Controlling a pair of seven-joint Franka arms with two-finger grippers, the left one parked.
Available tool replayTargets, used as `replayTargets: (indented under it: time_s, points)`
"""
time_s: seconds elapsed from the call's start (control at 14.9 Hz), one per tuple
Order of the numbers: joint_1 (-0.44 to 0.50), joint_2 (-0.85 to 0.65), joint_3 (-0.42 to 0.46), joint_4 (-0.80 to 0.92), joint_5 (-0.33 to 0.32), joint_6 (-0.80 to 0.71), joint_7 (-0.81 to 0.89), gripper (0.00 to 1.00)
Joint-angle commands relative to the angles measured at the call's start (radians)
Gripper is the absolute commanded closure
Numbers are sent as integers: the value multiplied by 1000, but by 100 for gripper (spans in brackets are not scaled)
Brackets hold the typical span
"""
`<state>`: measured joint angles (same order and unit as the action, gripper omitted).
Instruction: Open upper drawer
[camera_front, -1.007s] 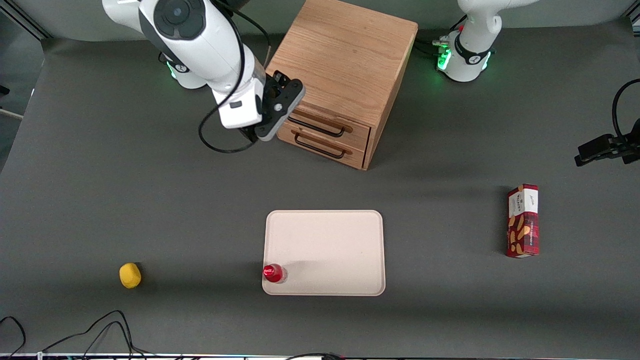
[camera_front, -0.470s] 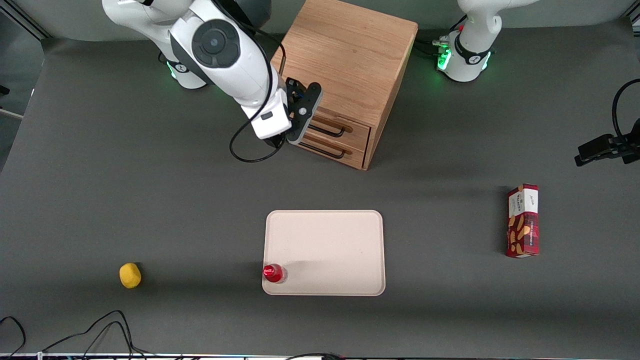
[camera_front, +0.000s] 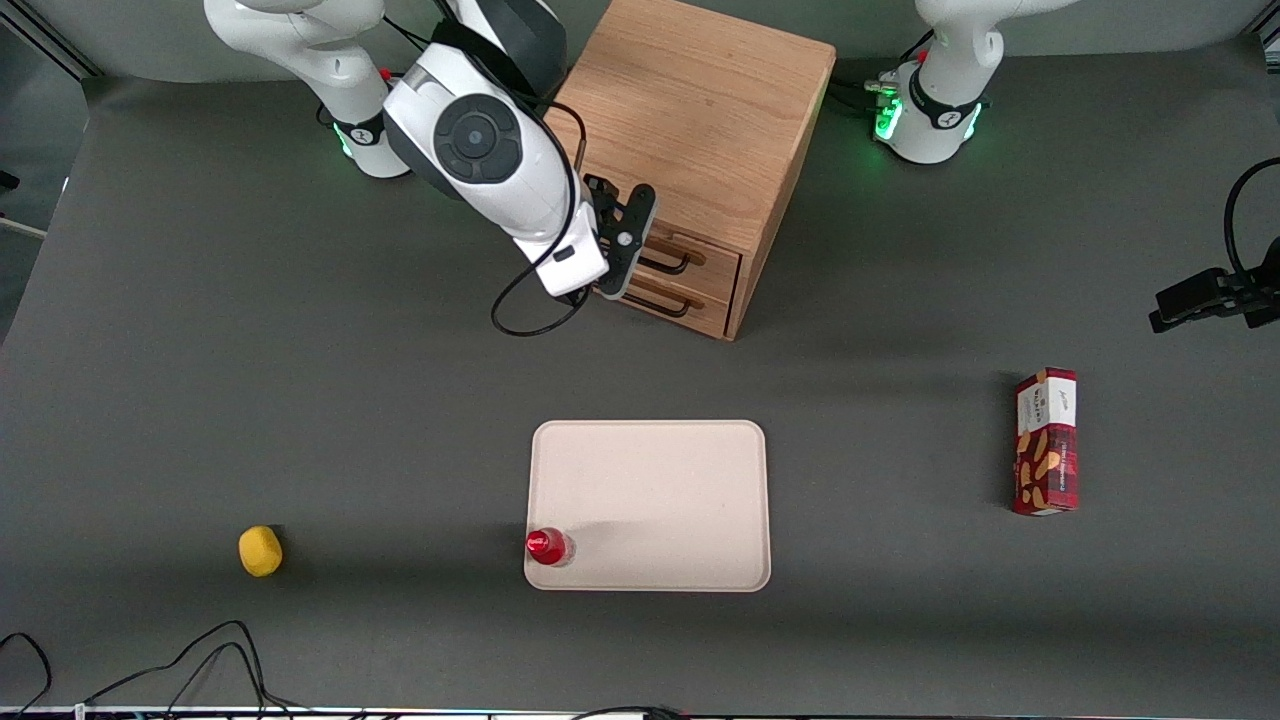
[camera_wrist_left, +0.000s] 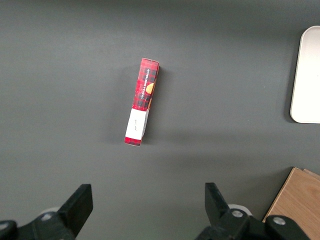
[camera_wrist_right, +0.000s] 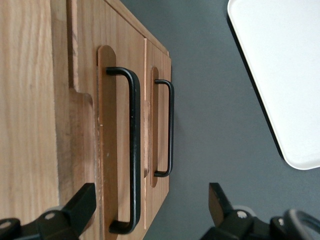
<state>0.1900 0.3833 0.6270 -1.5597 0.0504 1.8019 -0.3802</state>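
Front view: the wooden cabinet (camera_front: 690, 130) sits at the table (camera_front: 300, 400) edge farthest from the camera, between the two arm bases. The upper drawer (camera_front: 700, 252) is shut, flush with the cabinet face, its black handle (camera_front: 668, 264) partly covered by the arm. The bottom drawer (camera_front: 680, 300) sits under it, also shut. The gripper (camera_front: 628, 250) hangs right in front of the drawer fronts, above upper handle height; contact cannot be told from here. A beige tray (camera_front: 650, 480) lies nearer the camera, with a red-capped bottle (camera_front: 548, 546) standing on its corner. A yellow lump (camera_front: 260, 551) lies well apart toward the working arm's end. A red snack box (camera_front: 1046, 441) lies toward the parked arm's end.

Left wrist view: the snack box (camera_wrist_left: 142, 101) lies flat on the dark table (camera_wrist_left: 225, 75). A tray edge (camera_wrist_left: 307, 75) and a cabinet corner (camera_wrist_left: 297, 205) show.

Right wrist view: the gripper (camera_wrist_right: 152, 205) is spread wide, fingers (camera_wrist_right: 80, 202) apart, holding nothing. The upper drawer (camera_wrist_right: 107, 150) is close ahead, its handle (camera_wrist_right: 132, 150) lined up between the fingers but not yet gripped. The bottom drawer (camera_wrist_right: 159, 100) with its handle (camera_wrist_right: 170, 127) lies just beside. The tray (camera_wrist_right: 280, 75) shows on the table (camera_wrist_right: 210, 125).
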Motion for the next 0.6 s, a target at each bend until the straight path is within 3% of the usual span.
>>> replayTargets:
  time_s: [0.0,0.54]
  points:
    - [8,6,0,-40,-20,68,-20,0]
    - [8,31,0,-71,-40,157,-25,0]
